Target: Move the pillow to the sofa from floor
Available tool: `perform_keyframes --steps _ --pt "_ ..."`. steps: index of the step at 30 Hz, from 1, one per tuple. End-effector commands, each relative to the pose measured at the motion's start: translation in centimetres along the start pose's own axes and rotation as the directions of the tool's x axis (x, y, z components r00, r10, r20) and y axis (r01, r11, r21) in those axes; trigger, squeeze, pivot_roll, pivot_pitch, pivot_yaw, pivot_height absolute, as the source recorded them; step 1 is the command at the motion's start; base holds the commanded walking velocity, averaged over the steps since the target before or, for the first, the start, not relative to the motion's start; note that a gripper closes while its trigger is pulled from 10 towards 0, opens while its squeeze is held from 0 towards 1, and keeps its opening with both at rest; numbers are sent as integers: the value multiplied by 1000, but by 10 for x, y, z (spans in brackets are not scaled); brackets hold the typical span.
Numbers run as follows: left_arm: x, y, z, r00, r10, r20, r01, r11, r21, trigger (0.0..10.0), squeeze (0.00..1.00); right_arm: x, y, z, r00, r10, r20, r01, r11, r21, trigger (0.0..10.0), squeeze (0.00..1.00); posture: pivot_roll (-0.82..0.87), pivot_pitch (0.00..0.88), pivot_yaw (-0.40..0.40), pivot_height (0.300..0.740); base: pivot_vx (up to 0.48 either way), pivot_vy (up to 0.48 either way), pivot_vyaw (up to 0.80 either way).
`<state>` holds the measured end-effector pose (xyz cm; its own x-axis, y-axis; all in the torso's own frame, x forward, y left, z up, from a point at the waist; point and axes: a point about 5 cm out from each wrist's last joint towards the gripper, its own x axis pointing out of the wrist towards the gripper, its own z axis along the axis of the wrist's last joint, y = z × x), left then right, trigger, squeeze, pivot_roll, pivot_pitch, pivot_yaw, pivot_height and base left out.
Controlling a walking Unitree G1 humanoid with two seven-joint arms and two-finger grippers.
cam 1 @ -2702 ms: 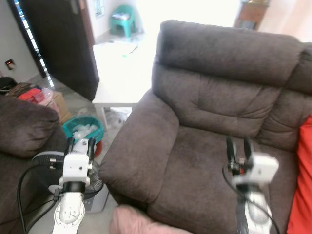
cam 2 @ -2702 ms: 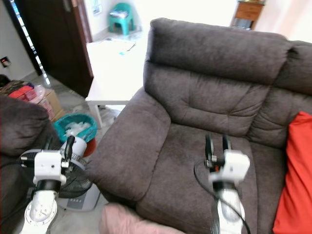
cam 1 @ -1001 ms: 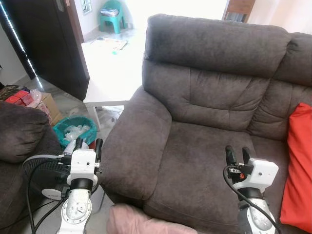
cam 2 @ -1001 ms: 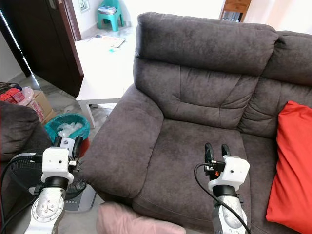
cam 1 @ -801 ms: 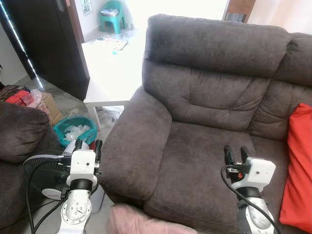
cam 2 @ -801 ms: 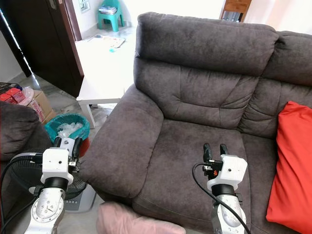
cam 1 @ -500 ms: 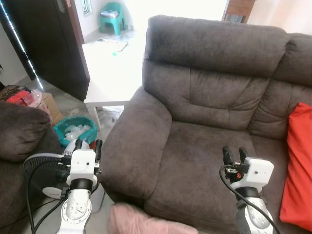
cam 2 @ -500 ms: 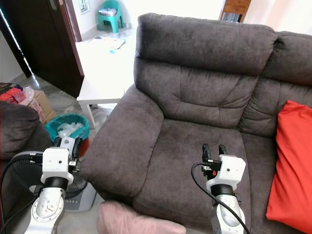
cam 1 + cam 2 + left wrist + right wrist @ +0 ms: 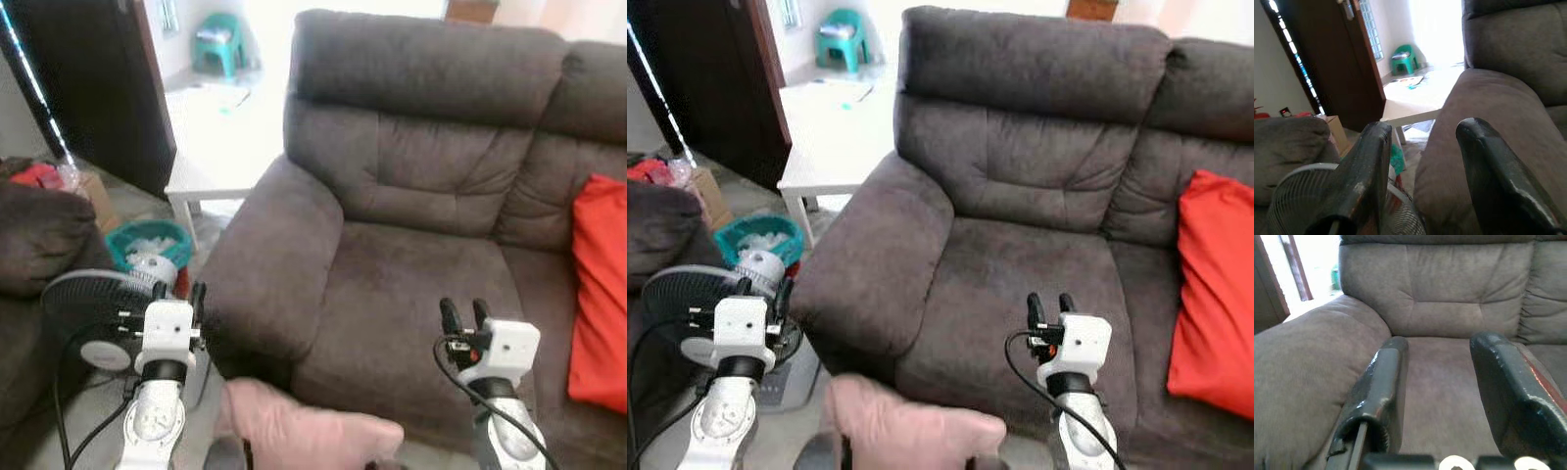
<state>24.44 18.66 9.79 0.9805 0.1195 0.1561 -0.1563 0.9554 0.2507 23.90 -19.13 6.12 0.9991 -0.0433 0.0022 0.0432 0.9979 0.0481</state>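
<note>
A pale pink pillow (image 9: 306, 432) lies low in front of the sofa's front edge, between my two arms; its near side is cut off by the picture's edge. The dark grey-brown sofa (image 9: 411, 264) stands ahead with its seat bare. My left gripper (image 9: 178, 294) is open and holds nothing, raised beside the sofa's left armrest (image 9: 1484, 112) and above the pillow's left end. My right gripper (image 9: 463, 313) is open with nothing in it, held over the seat cushion (image 9: 1440, 357), up and to the right of the pillow.
A red cushion (image 9: 598, 294) leans at the sofa's right end. Left of the armrest stand a floor fan (image 9: 93, 313), a teal basket (image 9: 147, 240) and a white low table (image 9: 211, 166). Another dark armchair (image 9: 39, 235) sits far left, with a dark door (image 9: 1327, 63) behind.
The whole picture has shifted as the camera tipped downward, and more of the pink pillow now shows at the bottom. Both grippers have moved lower and stay open.
</note>
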Motion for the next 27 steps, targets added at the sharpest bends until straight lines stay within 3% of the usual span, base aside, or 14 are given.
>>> perform_keyframes --steps 1,27 --pt "1 -2 -1 1000 -10 -9 9 1000 -6 10000 0 1 -2 0 1000 -3 -7 3 1000 0 10000 0 105 0 -52 618 0 0 0" --pt "2 -3 -5 999 -25 -22 25 1000 -10 10000 0 2 -2 -4 1000 5 -30 -5 1000 -11 10000 0 105 11 -56 618 0 0 0"
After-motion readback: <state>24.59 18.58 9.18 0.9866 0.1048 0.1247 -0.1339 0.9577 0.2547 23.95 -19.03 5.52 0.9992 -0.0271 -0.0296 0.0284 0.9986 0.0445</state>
